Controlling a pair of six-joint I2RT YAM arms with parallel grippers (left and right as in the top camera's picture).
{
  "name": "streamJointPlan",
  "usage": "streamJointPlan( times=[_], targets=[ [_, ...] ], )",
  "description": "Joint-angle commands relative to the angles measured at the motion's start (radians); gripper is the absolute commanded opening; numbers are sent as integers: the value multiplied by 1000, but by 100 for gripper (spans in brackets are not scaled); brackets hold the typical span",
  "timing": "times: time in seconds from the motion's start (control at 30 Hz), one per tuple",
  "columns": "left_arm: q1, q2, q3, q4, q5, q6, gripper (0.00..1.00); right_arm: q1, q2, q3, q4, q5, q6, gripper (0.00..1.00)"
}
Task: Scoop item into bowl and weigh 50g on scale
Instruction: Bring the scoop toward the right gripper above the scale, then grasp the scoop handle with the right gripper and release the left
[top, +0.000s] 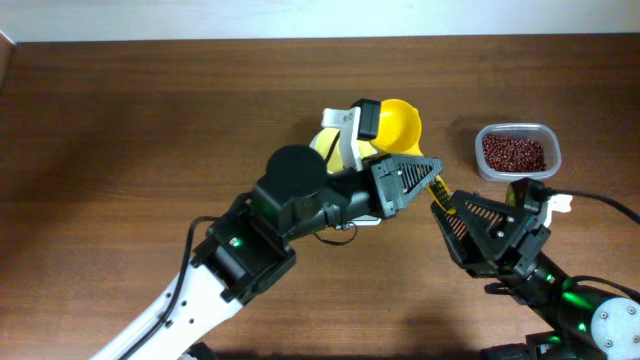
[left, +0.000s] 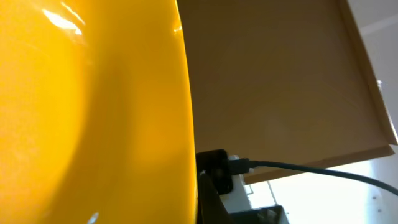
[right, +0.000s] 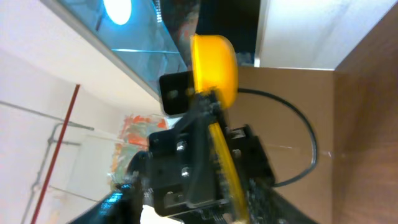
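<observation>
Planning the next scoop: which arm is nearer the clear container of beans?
Right. The right arm sits right beside the container, on its near side; the left arm reaches in from well off to its left, holding the yellow scoop.

Bright yellow scoop (top: 400, 125); dark reddish-brown beans (top: 514, 152) in a clear container (top: 555, 140) toward the right edge of a brown wood-grain table (top: 120, 120). The left gripper (top: 436, 166) and right gripper (top: 450, 204) are black.

Overhead top-down; wrists close on scoop (top: 398, 125)
</observation>
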Motion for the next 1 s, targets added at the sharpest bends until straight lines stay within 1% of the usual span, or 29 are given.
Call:
streamJointPlan(
  times=[0.0, 0.1, 0.23, 0.3, 0.43, 0.57, 0.67, 0.97],
  targets=[
    [-6, 27, 10, 5, -18, -45, 0, -4, -3, 16, 8, 5, 5, 46],
    [-6, 27, 10, 5, -17, -46, 0, -4, -3, 16, 0, 11, 5, 41],
    [-6, 27, 10, 5, 1, -51, 0, -4, -3, 16, -14, 14, 5, 41],
    [-6, 27, 10, 5, 15, -91, 0, -4, -3, 16, -14, 21, 4, 41],
    [-6, 27, 10, 2, 36, -91, 0, -4, -3, 16, -14, 39, 4, 39],
    [-6, 27, 10, 13, 51, -98, 0, -4, -3, 16, -26, 40, 0, 39],
    [-6, 27, 10, 58, 50, -98, 0, -4, -3, 16, -111, 40, 0, 40],
    [-6, 30, 10, 18, 50, -98, 0, -3, -3, 16, -112, 58, 1, 39]
  ],
)
